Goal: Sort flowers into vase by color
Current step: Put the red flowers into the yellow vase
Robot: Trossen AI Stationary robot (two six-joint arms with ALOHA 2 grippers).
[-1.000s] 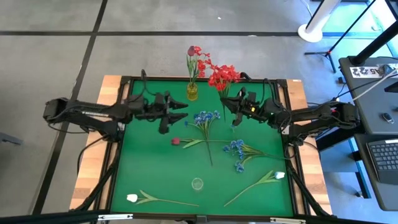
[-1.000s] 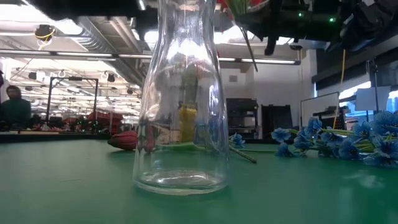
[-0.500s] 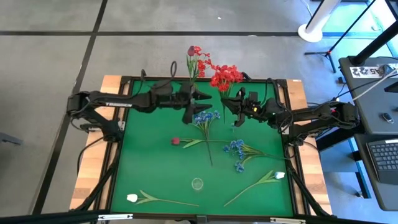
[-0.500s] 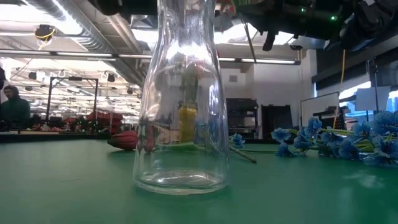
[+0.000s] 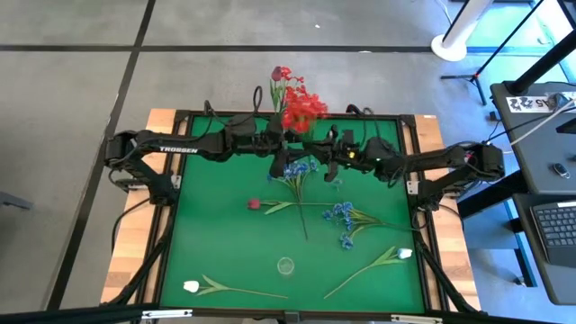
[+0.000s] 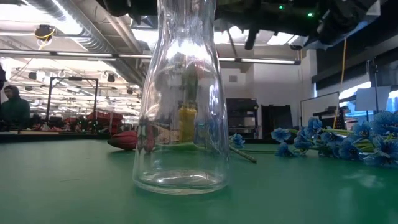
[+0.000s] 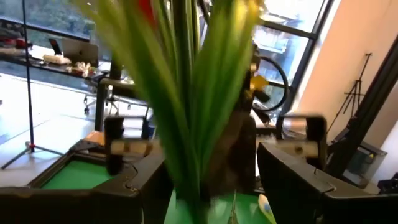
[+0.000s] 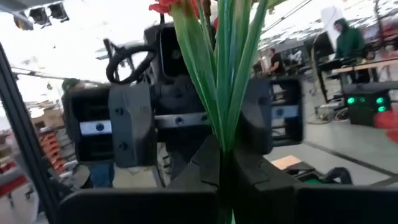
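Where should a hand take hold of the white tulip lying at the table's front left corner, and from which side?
Grip the white tulip midway along its bare green stem, coming straight down from above: it lies flat on the mat, and the stem is thin, clear of leaves and bloom.

the high view hangs above the table (image 5: 225,243) and looks straight down, taking in the whole green top and both arms. the low view sits at table-top height at the near edge, facing level across into the room, with a clear glass vase (image 6: 181,99) very close before it. each wrist view looks forward along its own arm from close up. both wrist views share the green stems (image 7: 186,124) between the two arms.
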